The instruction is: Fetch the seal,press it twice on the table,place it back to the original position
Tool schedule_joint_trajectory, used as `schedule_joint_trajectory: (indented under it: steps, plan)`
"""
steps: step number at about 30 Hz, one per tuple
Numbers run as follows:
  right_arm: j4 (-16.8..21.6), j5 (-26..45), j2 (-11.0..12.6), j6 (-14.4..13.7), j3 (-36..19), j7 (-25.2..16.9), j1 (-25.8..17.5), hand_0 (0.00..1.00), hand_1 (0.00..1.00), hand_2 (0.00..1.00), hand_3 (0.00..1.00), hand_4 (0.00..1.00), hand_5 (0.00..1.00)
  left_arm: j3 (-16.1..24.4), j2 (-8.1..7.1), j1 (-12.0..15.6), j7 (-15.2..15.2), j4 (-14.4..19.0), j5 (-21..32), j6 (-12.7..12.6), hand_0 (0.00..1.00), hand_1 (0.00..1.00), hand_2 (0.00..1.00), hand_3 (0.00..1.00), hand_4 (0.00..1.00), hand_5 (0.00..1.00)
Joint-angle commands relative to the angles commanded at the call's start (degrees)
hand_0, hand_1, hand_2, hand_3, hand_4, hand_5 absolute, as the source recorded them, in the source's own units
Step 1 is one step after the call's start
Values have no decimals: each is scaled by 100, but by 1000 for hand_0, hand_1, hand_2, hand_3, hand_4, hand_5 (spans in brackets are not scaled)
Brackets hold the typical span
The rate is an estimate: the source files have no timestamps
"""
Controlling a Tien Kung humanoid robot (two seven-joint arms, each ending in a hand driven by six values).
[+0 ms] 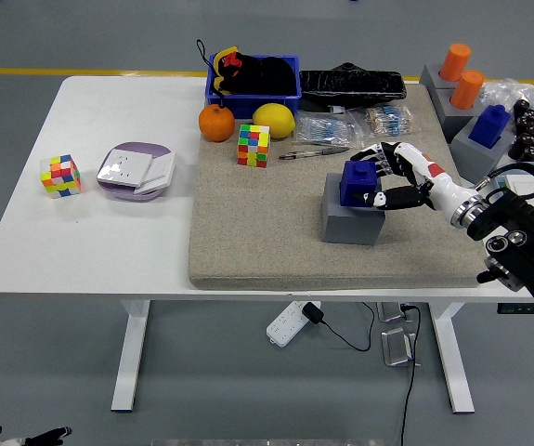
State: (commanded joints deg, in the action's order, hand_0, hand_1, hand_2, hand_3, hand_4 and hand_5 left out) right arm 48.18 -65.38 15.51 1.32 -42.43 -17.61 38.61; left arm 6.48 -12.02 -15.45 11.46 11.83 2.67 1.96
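Observation:
A blue seal (pixel 355 183) stands upright on a grey block (pixel 348 223) on the beige mat (pixel 257 232), right of its middle. My right hand (pixel 378 177) reaches in from the right and is curled around the seal. Its fingers (pixel 375 154) lie over the seal's top and far side, and the thumb (pixel 378 197) presses its near right side. The seal still rests on the block. My left hand just shows at the bottom left corner.
Behind the seal lie a pen (pixel 313 153) and plastic packets (pixel 327 128). A colour cube (pixel 253 145), an orange (pixel 216 123), a lemon (pixel 273 121) and a blue bin (pixel 253 79) sit at the mat's back left. More seals (pixel 491 123) on grey blocks stand at the right.

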Motion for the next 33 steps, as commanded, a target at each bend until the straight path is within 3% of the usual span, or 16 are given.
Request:
schedule_joint_trajectory:
  steps: [1,6,7,23,24,25,30,31,33]
  plan:
    - [-2,-4,-1,3,-2,1,1,762,776,774,787,995,3,-2,-1,0,-1,0,2,0,814,788,769,801,690,409]
    - [-11,-14,-6,4,-11,4,2,762,776,774,787,995,3,-9,0,1,-3,1,9,1,814,788,769,801,690,409]
    - [-11,-16,-7,4,-10,4,2,782,807,794,810,998,63,-10,1,2,-4,1,11,1,815,788,769,801,690,409]
    - [1,-230,23,5,-168,45,0,798,820,806,823,998,87,-9,-1,12,1,0,22,5,814,788,769,801,690,410]
    - [20,-264,40,27,-221,45,-9,798,820,806,823,998,87,-10,-3,12,-1,1,23,5,814,788,769,801,690,410]
    - [41,-285,57,53,-262,51,-18,858,848,821,841,998,121,-13,-6,12,-2,2,26,5,815,788,769,801,690,410]
    - [232,-458,212,361,-482,204,-128,858,848,821,841,998,121,-20,-13,17,-5,3,29,9,815,788,769,801,690,410]
    - [281,-520,252,455,-532,268,-160,990,944,919,963,998,373,-22,-14,19,-7,3,33,13,815,788,769,801,690,409]
    - [359,-640,319,644,-611,381,-210,990,944,919,963,998,373,-26,-16,18,-12,2,45,23,815,788,769,801,690,409]
